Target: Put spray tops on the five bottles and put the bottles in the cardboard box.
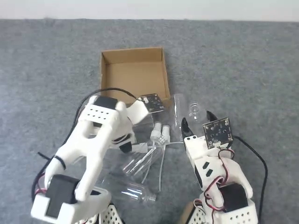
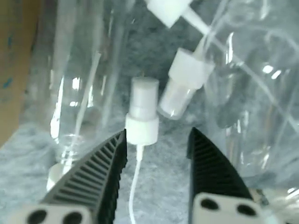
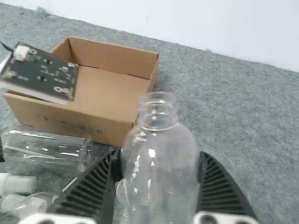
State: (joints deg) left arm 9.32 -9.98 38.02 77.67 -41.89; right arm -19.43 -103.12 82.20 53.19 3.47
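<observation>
Capping setup
Left gripper [image 2: 157,135] spread astride a spray top [image 2: 142,116]; right gripper [image 3: 157,161] pinches a bottle [image 3: 159,135], neck clear for capping.

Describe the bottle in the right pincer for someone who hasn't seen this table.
Find the cardboard box. Just right of its near corner, the right pincer grips a clear bottle. Unlike its neighbour lying flat, it is upright, neck open.
</observation>
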